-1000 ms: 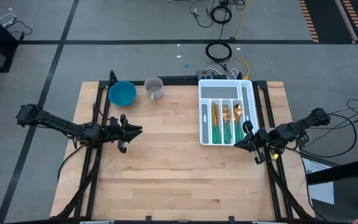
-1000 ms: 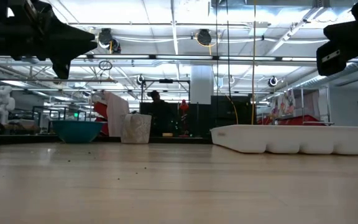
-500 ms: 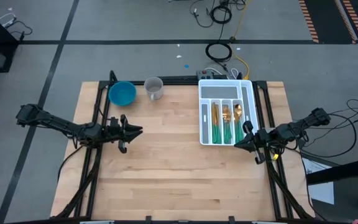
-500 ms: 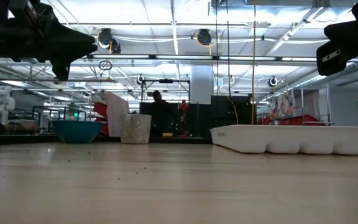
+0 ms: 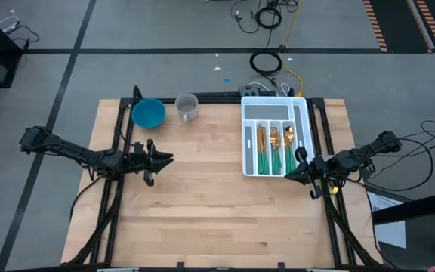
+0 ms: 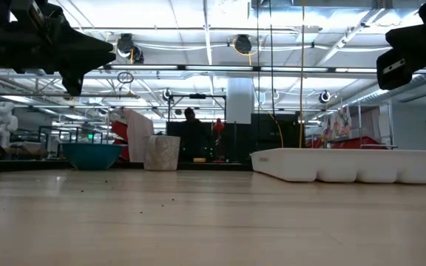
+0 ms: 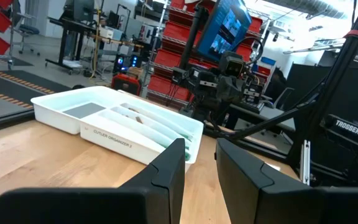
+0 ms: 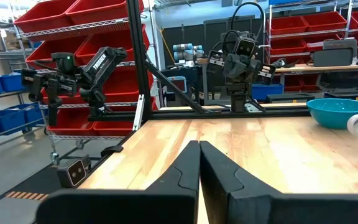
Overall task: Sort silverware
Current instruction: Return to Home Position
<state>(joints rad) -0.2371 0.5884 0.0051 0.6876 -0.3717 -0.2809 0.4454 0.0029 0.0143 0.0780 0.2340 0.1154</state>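
Surface: pale wooden table (image 5: 202,204) on a dark frame, with grey floor all round.
Left gripper (image 5: 166,159): hung above the table, well to the left of the white tray (image 5: 274,103) and level with its near half, pointing toward it.
Left gripper's fingers (image 7: 166,171): stood a narrow gap apart in the left wrist view, with nothing between them.
Right gripper (image 5: 289,175): hung at the tray's near edge, close to its right corner, and was raised well above it in the low view.
Right gripper's fingers (image 8: 182,168): pressed together to a thin seam in the right wrist view, gripping nothing.
Silverware (image 5: 275,151): lay inside the tray in three long compartments side by side, with teal handles toward the near end and gold heads toward the far end.
Tray: rested flat on the far right part of the table, long side running near to far.
Mug (image 5: 187,107): stood left of the tray, by the table's far edge.
Blue bowl (image 5: 149,113): sat just left of the mug, farther from the tray, near the far left corner.
Background: showed, beyond the tray in the low view, bright ceiling lights, shelving and a dark figure of a person (image 6: 191,118).
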